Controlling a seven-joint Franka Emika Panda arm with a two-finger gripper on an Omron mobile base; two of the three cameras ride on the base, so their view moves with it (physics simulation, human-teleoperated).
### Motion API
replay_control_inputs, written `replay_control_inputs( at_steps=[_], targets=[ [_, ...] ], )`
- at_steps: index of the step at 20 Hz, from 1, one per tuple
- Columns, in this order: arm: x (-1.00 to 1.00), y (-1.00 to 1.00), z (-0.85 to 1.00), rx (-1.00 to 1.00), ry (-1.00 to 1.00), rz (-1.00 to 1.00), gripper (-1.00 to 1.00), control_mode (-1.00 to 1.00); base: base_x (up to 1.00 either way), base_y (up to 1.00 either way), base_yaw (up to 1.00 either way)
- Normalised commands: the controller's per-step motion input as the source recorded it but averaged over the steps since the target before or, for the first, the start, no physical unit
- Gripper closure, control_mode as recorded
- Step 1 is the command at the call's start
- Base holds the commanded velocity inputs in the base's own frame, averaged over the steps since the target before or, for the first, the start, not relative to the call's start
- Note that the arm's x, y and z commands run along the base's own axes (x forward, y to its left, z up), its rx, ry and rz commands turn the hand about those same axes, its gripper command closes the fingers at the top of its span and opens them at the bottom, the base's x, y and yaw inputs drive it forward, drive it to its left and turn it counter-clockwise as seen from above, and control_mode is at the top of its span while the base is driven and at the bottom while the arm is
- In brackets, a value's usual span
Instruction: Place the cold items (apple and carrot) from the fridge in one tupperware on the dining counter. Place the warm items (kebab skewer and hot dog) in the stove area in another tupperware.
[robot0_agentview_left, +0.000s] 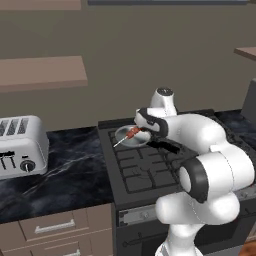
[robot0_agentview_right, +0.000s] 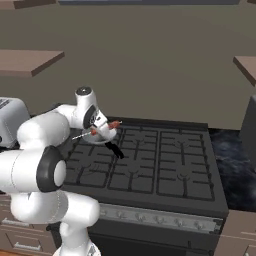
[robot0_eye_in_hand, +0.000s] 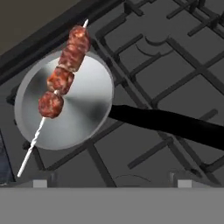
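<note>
Fingertips (robot0_eye_in_hand: 40, 183) of the gripper (robot0_eye_in_hand: 109, 183) rise wide apart at six o'clock in the hand view, holding nothing, poised above the stove (robot0_eye_in_hand: 175, 74). Just beyond them, a kebab skewer (robot0_eye_in_hand: 61, 81) lies across a small steel pan (robot0_eye_in_hand: 83, 113), its four meat chunks running from the middle of the pan toward twelve o'clock and its bare stick jutting past the rim toward seven o'clock. From the pan, a black handle (robot0_eye_in_hand: 170, 124) runs toward four o'clock over the dark grates. At nine o'clock in the left base view, a toaster (robot0_agentview_left: 20, 145) sits on the black marble counter (robot0_agentview_left: 70, 175).
</note>
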Motion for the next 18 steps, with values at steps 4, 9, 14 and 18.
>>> replay_control_inputs(
  at_steps=[4,9,14,18],
  targets=[
    [0.88,0.35,-0.06,0.00,0.20,0.00,-1.00,-1.00,0.00,0.00,0.00],
    [0.65,0.13,-0.28,0.00,0.16,0.00,-1.00,-1.00,0.00,0.00,0.00],
    [0.58,0.07,-0.27,0.00,0.09,0.00,-1.00,-1.00,0.00,0.00,0.00],
    [0.46,0.05,-0.33,0.00,0.04,0.00,-1.00,-1.00,0.00,0.00,0.00]
  ],
)
